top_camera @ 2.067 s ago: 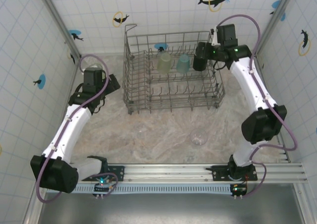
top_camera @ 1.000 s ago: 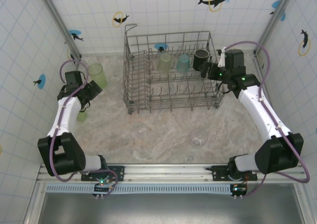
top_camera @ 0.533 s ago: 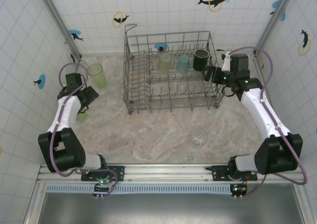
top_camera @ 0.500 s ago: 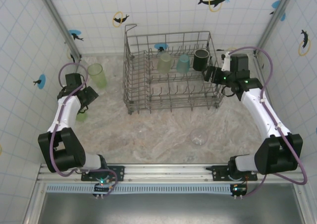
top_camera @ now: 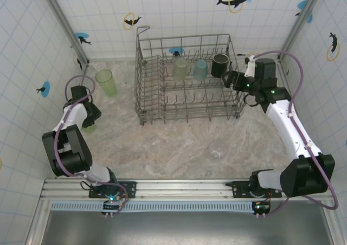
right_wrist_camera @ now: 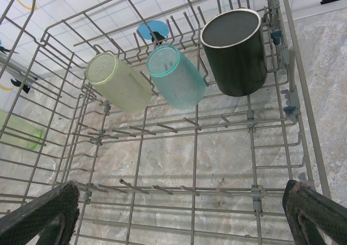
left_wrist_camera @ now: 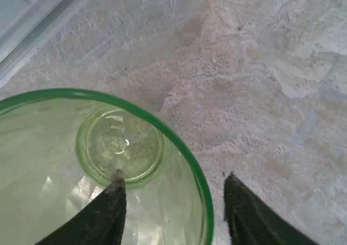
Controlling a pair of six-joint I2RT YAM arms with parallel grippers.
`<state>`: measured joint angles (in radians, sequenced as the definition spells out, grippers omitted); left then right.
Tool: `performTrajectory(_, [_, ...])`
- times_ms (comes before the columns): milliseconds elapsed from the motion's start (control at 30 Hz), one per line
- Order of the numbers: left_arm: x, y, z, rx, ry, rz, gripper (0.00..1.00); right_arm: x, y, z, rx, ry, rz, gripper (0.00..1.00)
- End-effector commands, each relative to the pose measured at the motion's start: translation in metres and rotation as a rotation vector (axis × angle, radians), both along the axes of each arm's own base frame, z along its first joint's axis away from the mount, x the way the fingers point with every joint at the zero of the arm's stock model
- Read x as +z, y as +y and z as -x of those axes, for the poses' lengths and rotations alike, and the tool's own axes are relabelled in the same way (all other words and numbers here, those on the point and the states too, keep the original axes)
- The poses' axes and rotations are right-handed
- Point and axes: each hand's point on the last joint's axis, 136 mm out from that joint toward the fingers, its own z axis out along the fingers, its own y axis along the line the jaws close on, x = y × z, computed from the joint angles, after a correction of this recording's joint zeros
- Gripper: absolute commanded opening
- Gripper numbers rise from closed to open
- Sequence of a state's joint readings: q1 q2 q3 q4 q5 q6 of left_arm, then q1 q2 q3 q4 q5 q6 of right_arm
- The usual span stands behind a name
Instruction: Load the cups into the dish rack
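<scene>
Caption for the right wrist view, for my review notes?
Open right gripper facing the rack, which holds a green tumbler, a teal cup and a black mug side by side.

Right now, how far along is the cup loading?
Done: a light green tumbler, a teal cup and a black mug sit in the dish rack. In hand: the left end effector straddles the rim of a green cup, one finger inside, not yet clamped. Left: that cup, the standing green tumbler at far left, and the clear glass near the front. The right end effector is open, empty.
</scene>
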<state>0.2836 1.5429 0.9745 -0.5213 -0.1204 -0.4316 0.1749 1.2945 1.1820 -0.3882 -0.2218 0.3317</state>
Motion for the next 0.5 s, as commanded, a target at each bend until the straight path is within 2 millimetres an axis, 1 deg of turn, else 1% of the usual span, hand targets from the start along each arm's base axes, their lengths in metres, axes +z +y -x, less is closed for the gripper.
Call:
performTrajectory(0, [-0.003, -0.004, 0.001, -0.024, 0.000, 0.020, 0.20, 0.018, 0.003, 0.000, 0.006, -0.045, -0.009, 1.00])
performTrajectory(67, [0.001, -0.005, 0.001, -0.024, -0.012, 0.022, 0.00, 0.018, 0.004, 0.001, 0.012, -0.044, -0.008, 1.00])
performTrajectory(200, [0.012, -0.008, 0.008, -0.033, -0.012, 0.026, 0.00, 0.016, 0.006, 0.000, 0.021, -0.039, -0.013, 1.00])
performTrajectory(333, [0.024, -0.018, 0.010, -0.052, -0.048, 0.066, 0.00, 0.011, 0.011, -0.001, 0.039, -0.031, -0.021, 1.00])
performTrajectory(367, [0.027, -0.022, 0.009, -0.059, -0.064, 0.088, 0.00, 0.009, 0.013, -0.001, 0.044, -0.023, -0.024, 1.00])
performTrajectory(467, [0.036, -0.047, 0.004, -0.106, -0.122, 0.216, 0.00, 0.005, 0.018, -0.003, 0.060, -0.010, -0.036, 1.00])
